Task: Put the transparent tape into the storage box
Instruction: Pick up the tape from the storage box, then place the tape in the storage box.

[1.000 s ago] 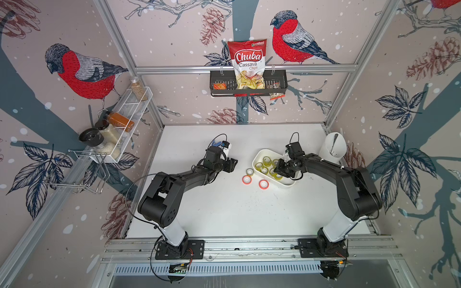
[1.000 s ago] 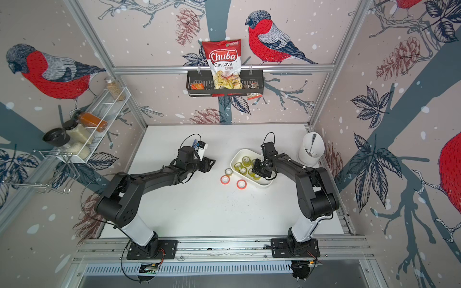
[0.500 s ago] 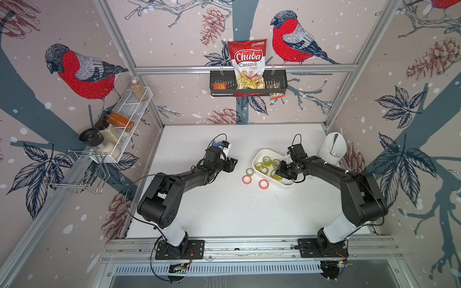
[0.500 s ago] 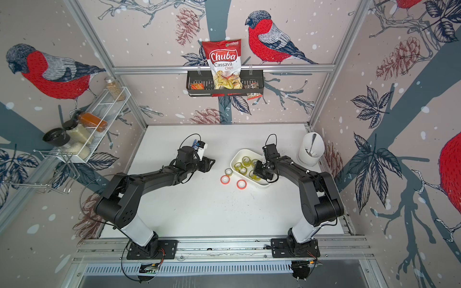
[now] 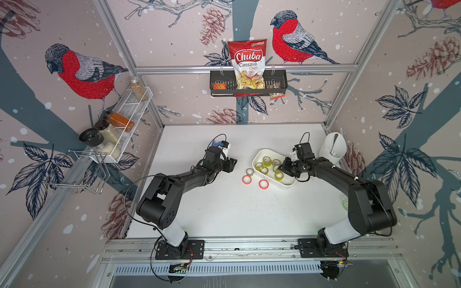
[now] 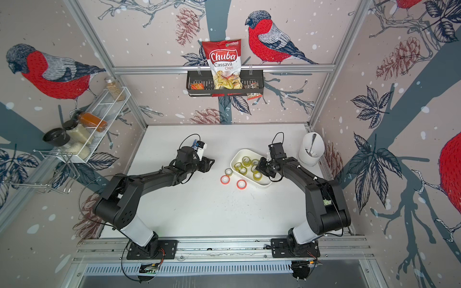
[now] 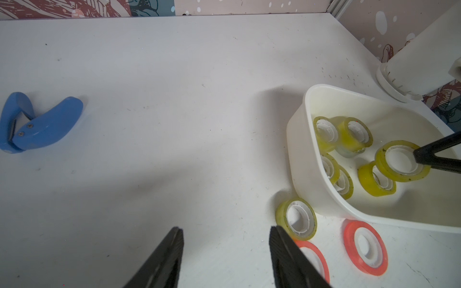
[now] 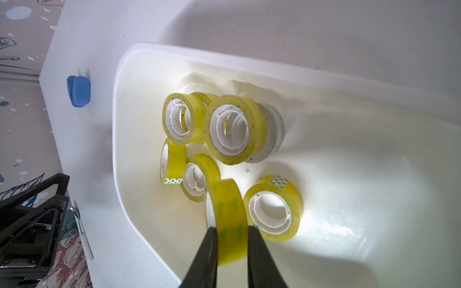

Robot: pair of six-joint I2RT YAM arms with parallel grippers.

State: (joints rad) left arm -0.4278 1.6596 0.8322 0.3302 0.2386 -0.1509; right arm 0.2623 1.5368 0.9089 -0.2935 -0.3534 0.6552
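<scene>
Right gripper (image 8: 232,228) pinches transparent tape roll (image 8: 225,199) by flat faces, inside storage box (image 8: 117,124). Roll on edge, hole axis running jaw to jaw; touching box floor or not, cannot tell. Other yellowish rolls (image 8: 232,129) crowd close. Left gripper (image 7: 225,232) spread, empty, near loose roll (image 7: 296,219) just outside box wall. Red rolls (image 7: 365,248) adjacent; blue cutter (image 7: 37,122) well apart.

- The storage box (image 5: 289,184) sits on the table (image 5: 224,212), right of centre.
- Several tape rolls (image 5: 267,158) lie in the box; a held roll (image 8: 228,212) stands on edge there, between the right gripper (image 8: 232,228) jaws.
- A loose roll (image 5: 249,171) lies just beside the box's left wall, with two flat rolls (image 5: 246,179) in front of it.
- The holder (image 5: 333,149) stands behind the box, to its right.
- The cutter (image 7: 42,124) lies well apart, to the left of the box.
- The wall basket (image 5: 279,86) hangs at the back, with the chip bag (image 5: 247,64) in it.
</scene>
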